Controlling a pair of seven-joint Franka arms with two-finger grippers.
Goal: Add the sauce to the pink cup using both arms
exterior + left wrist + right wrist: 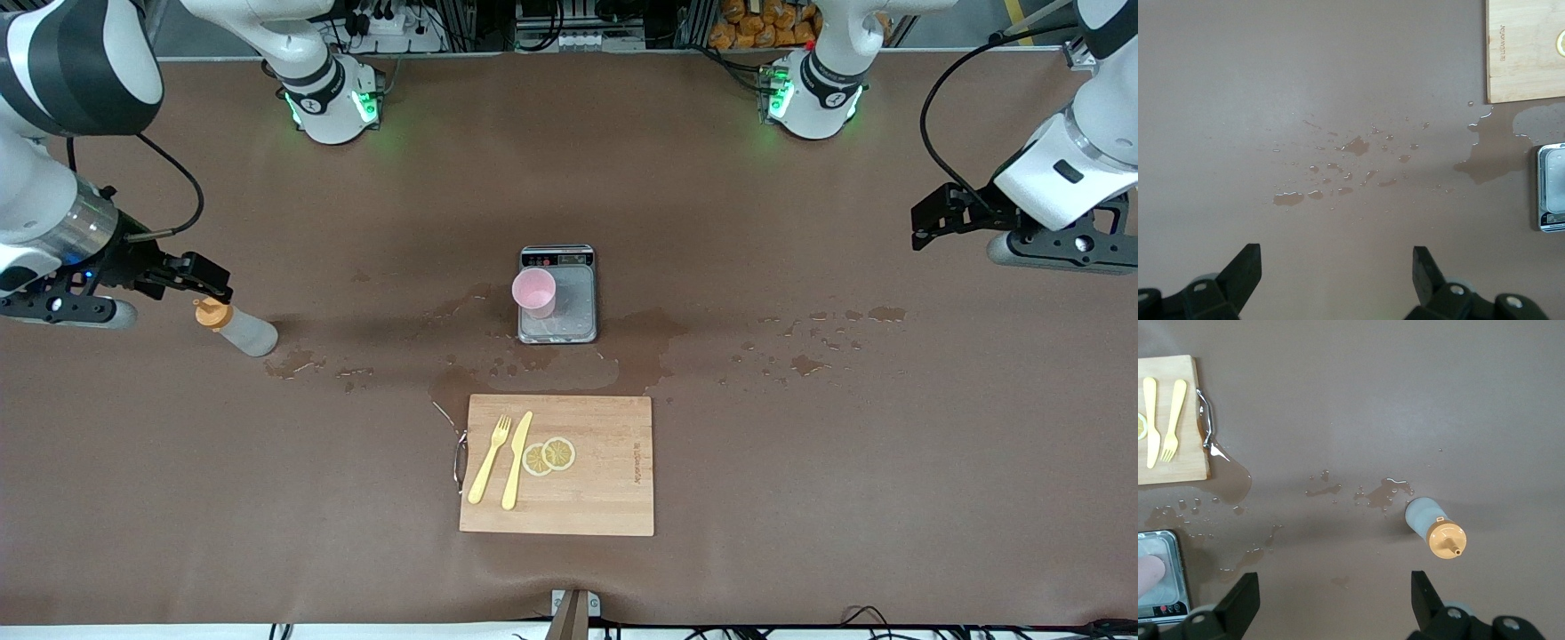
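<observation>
The sauce bottle [238, 329], greyish-white with an orange cap, stands upright on the brown table toward the right arm's end; it also shows in the right wrist view [1435, 527]. My right gripper [209, 280] hovers high above its cap, open and empty [1335, 587]. The pink cup [533, 292] stands on the grey scale [573, 307] at mid-table, and its edge shows in the right wrist view [1147, 575]. My left gripper [925, 224] hangs open over the left arm's end of the table, holding nothing [1337, 260].
A wooden cutting board [605, 480] lies nearer the front camera than the scale, carrying a yellow fork [490, 459], knife [517, 459] and lemon slices [549, 455]. Wet spills [640, 342] spread around the scale, near the bottle and below the left gripper [1355, 147].
</observation>
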